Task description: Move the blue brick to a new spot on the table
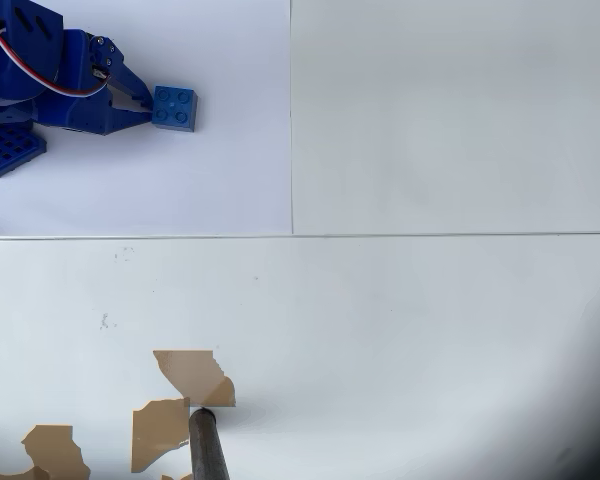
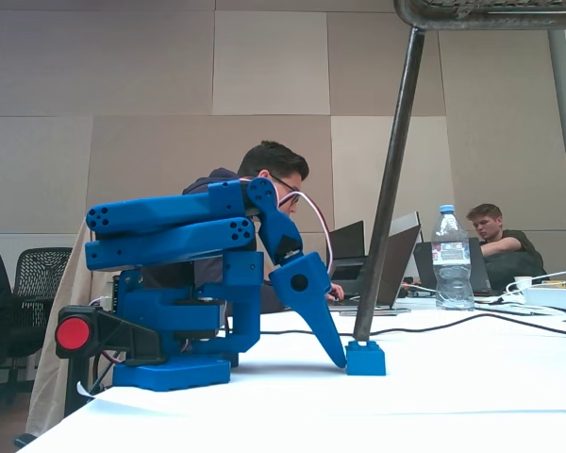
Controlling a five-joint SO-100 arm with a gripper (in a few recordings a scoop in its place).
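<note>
Blue brick (image 1: pixel 175 107) sits flat on the table (image 1: pixel 430 330), studs up, in the upper-left part of the overhead view. Gripper (image 1: pixel 142 104) is right at its left side: fingertips together, touching the brick or nearly so. Jaws shut, not clamped around the brick. In the fixed view the brick (image 2: pixel 365 358) rests on the tabletop with the gripper (image 2: pixel 340 357) tip angled down to the surface just beside it.

Brick lies on the upper-left white sheet, well apart from the vertical seam to its right and the horizontal seam below. Blue perforated base plate (image 1: pixel 5 148) sits at the left edge, below the arm.

Open room: whole right half and the centre of the table are bare white. Lower-left has torn tan patches (image 1: pixel 192 375) and a dark metal pole (image 1: pixel 208 447) standing at the bottom edge; in the fixed view that pole (image 2: pixel 389 184) rises just behind the brick.

Background in the fixed view: two people at laptops, a water bottle (image 2: pixel 450 258), cables across the far end of the table.
</note>
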